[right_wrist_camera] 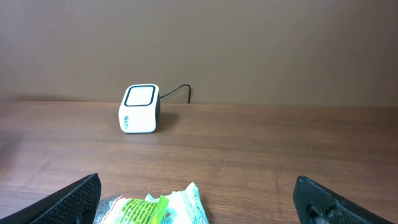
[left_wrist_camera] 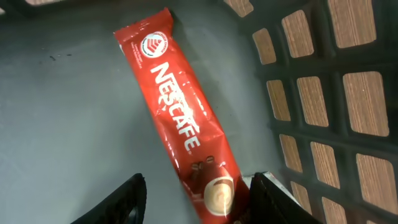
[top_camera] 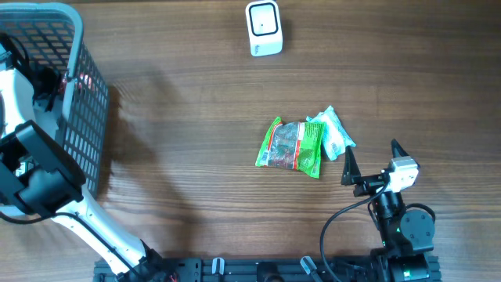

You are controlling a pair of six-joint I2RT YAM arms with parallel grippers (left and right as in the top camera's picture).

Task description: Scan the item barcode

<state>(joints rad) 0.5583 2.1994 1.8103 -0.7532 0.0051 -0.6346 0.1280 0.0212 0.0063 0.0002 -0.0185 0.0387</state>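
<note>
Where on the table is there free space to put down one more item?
The widest bare patch lies between the basket and the packets. Another lies between the scanner and the packets. Right of the scanner it is bare too. It is crowded right of the packets, where the right gripper hovers.

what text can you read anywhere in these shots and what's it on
"NESCAFE": in white, running down the red sachet.
Round logo and fine print on that sachet: too small to read.
Print on the green packet and the white-and-green packet: blurred, unreadable.
Small blue mark on the scanner: too small to read.
</note>
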